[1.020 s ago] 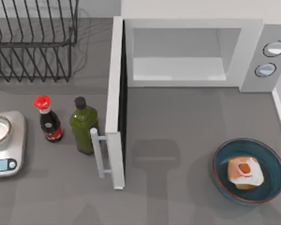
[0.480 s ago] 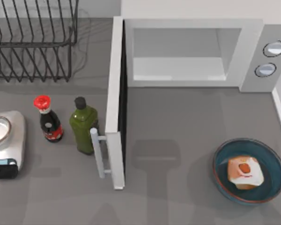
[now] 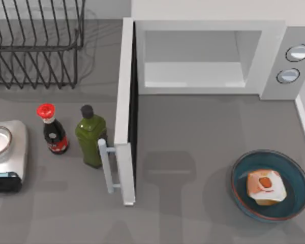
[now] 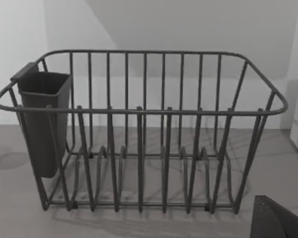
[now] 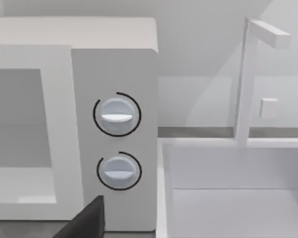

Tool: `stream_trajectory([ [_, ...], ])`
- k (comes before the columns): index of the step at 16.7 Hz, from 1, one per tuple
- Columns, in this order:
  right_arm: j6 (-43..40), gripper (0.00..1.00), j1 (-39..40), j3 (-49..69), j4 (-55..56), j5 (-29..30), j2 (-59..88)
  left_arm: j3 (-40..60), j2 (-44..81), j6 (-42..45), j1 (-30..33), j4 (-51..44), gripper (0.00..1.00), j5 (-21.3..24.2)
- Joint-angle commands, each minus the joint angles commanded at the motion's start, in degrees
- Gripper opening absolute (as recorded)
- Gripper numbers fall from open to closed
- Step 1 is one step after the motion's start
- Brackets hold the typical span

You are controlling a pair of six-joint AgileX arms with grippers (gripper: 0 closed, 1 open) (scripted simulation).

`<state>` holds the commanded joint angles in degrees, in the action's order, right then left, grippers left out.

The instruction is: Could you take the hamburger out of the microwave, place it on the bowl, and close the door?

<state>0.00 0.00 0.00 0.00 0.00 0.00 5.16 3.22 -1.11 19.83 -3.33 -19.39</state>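
Note:
The hamburger [image 3: 265, 186] lies inside the teal bowl [image 3: 242, 168] at the table's front right. At the back stands the white microwave [image 3: 272, 56] with its cavity bare and its two knobs [image 5: 116, 114] at the right. Its door [image 3: 123, 112] is swung wide open toward the front, the bar handle [image 3: 108, 165] facing left. A dark edge of my left gripper [image 4: 278, 219] shows in the left wrist view, facing the wire rack. A dark edge of my right gripper [image 5: 88, 220] shows in the right wrist view, facing the microwave's knob panel.
A wire dish rack [image 3: 35, 46] fills the back left. A red-capped sauce bottle [image 3: 53, 129] and a green bottle [image 3: 91, 136] stand just left of the open door. A silver scale [image 3: 5, 152] sits at the left edge. A white sink [image 5: 238, 198] adjoins the microwave's right.
The front panel of the scale has gone from light with a blue display to dark, and faint shadows on the table have shifted. Hamburger, bowl and door have not moved.

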Motion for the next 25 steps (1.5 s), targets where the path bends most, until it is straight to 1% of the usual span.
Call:
stream_trajectory([
  [4,0.0,1.00,0.0,0.0,0.0,0.0,0.0,8.7,11.3,-4.9,3.9,-6.4,0.00,-1.5],
  [11,0.0,1.00,0.0,0.0,0.0,0.0,0.0,28.8,43.3,-16.6,11.1,-21.2,0.00,-3.2],
  [14,0.0,1.00,0.0,0.0,0.0,0.0,0.0,35.6,53.4,-20.5,12.9,-26.1,0.00,-3.2],
  [18,0.0,1.00,0.0,0.0,0.0,0.0,0.0,39.7,58.9,-23.0,13.9,-29.2,0.00,-3.0],
  [23,0.0,1.00,0.0,0.0,0.0,0.0,0.0,39.4,58.7,-22.9,13.6,-28.9,0.00,-3.0],
  [25,0.0,1.00,0.0,0.0,0.0,0.0,0.0,37.3,59.2,-22.3,14.2,-27.6,0.00,-3.4],
])
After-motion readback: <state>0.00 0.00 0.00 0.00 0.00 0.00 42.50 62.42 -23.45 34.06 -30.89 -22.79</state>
